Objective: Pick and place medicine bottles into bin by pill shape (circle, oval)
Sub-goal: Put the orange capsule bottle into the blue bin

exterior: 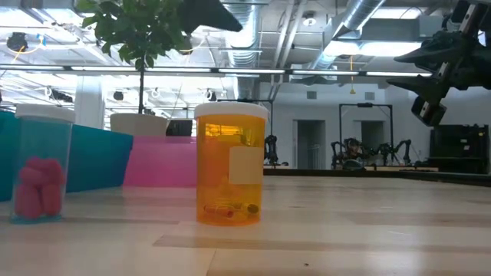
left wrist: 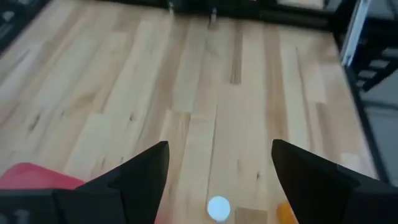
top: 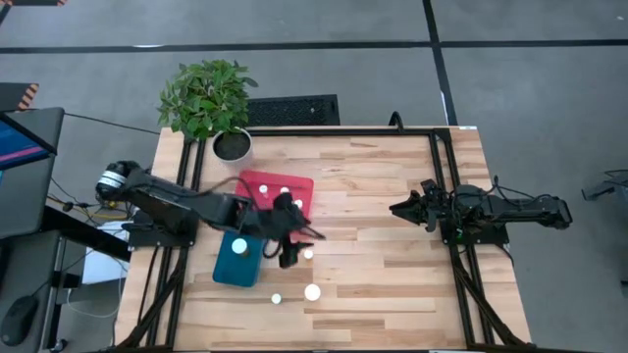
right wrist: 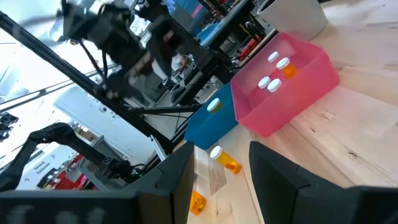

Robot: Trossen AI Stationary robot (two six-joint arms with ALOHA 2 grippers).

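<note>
Left gripper [top: 294, 235] jaws spread beside pink bin [top: 257, 185], white-capped bottle [top: 312, 291] standing nearby

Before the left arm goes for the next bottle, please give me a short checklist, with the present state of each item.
1. Left claw open and empty: ok, nothing between its fingers.
2. Loose bottles on the table within reach: ok, one bottle and two smaller bottles stand just in front of the bins.
3. Pink bin and blue bin free to receive: ok, both open on top.
4. Right claw out of the way: ok, it waits at the table's right side.
5. Pill shape in the next bottle: cannot tell.
</note>
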